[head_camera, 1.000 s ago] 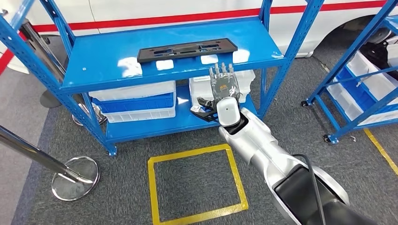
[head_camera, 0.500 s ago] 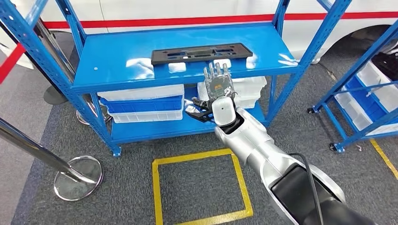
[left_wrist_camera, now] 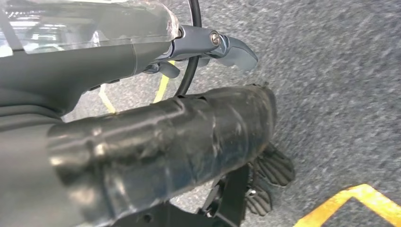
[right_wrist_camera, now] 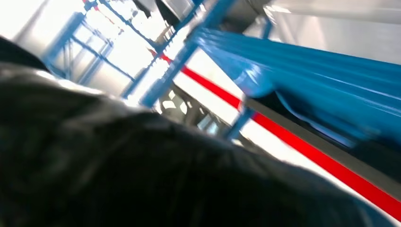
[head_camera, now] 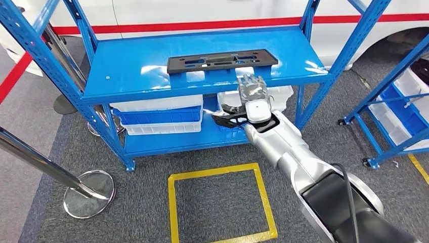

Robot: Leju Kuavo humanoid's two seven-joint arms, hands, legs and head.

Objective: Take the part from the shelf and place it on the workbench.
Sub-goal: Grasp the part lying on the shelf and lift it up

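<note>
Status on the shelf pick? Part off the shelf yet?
Not yet. Done: nothing visibly finished; the black part lies flat on the blue shelf's top deck. In hand: the right hand is raised at the deck's front edge, just below the part, holding nothing and not touching it. Left: grasp, lift, carry and place on the workbench.

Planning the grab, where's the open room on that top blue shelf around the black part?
The top shelf is bare left of the black part and in the strip in front of it, where the right hand hovers at the shelf's front edge. The lower shelf is crowded with white and blue bins.
</note>
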